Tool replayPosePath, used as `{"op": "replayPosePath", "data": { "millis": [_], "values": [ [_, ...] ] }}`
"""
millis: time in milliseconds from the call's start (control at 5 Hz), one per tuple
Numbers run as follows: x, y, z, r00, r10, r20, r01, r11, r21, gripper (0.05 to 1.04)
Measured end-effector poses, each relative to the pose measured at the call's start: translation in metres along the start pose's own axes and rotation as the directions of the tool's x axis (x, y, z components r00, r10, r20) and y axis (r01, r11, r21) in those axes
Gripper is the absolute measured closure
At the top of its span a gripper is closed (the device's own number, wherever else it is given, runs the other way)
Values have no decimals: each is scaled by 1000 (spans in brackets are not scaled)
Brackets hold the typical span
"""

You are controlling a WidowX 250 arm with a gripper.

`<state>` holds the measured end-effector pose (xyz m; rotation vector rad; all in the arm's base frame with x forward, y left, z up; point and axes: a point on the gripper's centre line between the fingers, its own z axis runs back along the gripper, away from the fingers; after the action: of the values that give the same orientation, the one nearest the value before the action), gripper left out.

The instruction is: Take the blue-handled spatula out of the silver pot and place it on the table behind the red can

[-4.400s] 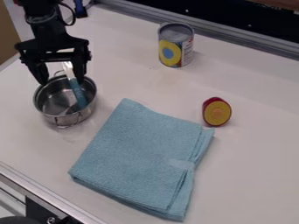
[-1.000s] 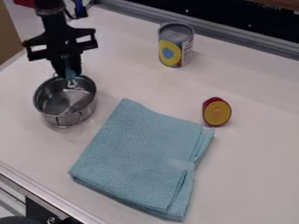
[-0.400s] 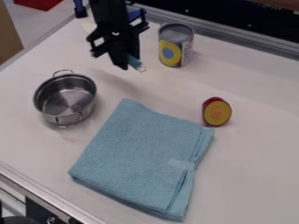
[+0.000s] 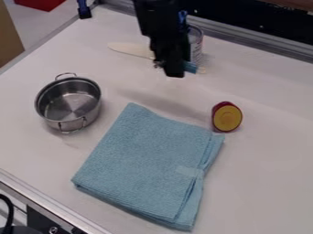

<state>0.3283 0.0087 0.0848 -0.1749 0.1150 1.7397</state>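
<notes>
The fingers [image 4: 174, 69] have carried the utensil [image 4: 130, 49] from over the pot [image 4: 68, 104] to near the can [image 4: 196, 47]. They clamp its blue handle, its pale blade to the left in this view. In this view the can stands right behind them; the cloth [image 4: 147, 160] lies in front, the red-and-yellow piece [image 4: 227, 117] front-right, the pot farther, front-left.

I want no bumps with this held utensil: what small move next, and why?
I'd probably ease the gripper toward the blue cloth before lowering: it and its blue-handled utensil overlap the can in this view, and their clearance is unclear.
</notes>
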Motion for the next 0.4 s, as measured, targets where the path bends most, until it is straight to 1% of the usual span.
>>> {"op": "replayPosePath", "data": {
  "millis": [200, 400],
  "values": [
    [-22, -11, -6, 994, 107, -17, -107, 994, 17, 847],
    [-41, -25, -8, 988, 152, -13, -152, 988, -18, 847]
  ]
}}
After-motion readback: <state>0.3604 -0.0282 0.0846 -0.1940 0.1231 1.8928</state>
